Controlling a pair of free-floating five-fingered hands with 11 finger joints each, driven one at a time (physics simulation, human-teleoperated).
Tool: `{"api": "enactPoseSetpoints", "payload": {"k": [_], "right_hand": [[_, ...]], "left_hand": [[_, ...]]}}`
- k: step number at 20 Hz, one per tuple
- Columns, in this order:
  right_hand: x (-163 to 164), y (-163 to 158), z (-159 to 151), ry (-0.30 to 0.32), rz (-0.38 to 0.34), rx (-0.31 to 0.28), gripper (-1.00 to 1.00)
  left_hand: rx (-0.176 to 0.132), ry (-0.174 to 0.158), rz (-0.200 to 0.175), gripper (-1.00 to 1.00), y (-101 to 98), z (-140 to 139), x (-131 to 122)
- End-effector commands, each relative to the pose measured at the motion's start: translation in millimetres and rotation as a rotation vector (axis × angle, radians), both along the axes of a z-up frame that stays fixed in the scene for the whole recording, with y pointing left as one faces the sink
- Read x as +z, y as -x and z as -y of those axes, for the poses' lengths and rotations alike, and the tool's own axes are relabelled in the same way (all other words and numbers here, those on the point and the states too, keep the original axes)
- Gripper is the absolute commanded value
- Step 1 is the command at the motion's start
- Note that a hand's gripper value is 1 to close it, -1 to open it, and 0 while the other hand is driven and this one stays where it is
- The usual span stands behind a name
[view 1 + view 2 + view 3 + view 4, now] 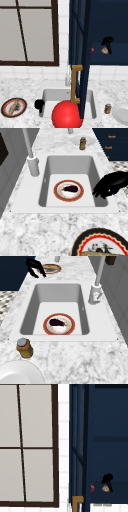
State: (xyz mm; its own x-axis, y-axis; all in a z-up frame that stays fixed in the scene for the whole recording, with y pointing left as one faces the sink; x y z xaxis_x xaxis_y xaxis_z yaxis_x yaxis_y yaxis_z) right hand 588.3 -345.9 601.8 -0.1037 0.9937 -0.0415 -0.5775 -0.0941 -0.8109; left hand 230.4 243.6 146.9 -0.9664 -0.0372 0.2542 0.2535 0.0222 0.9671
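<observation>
My right hand (108, 42) is up inside the open dark blue wall cabinet (110, 22), fingers pointing down at a small beige thing (104, 50). The upper view has the same right hand (107, 479) over the beige thing (105, 488), with a small red thing (92, 487) to their left. My left hand (39, 103) hovers at the front left rim of the sink (47, 93), fingers relaxed and holding nothing; it appears as the left hand (110, 186) and the left hand (35, 267) in the side views. In the basin lies a red-rimmed plate (60, 196) bearing an eggplant (70, 188).
The cabinet door (83, 62) with its wooden handle (74, 83) swings out over the sink. A big red ball (67, 115) sits low in front. A black-rimmed plate with food (14, 107) is on the left counter, a jar (107, 108) and a white plate (121, 113) on the right. The faucet (32, 165) stands behind.
</observation>
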Motion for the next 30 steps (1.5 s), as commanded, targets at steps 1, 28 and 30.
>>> {"api": "enactPoseSetpoints", "payload": {"k": [1,28,30], "right_hand": [[-5.4,21.3,-20.0,0.037,0.04,-0.015,-1.0],[92.9,108.2,-34.1,0.08,0.162,0.027,-1.0],[93.5,122.8,-40.3,0.079,0.166,0.03,-1.0]], "left_hand": [[0.0,0.0,0.0,0.0,0.0,0.0,0.0],[0.0,0.0,0.0,0.0,0.0,0.0,0.0],[0.0,0.0,0.0,0.0,0.0,0.0,0.0]]}}
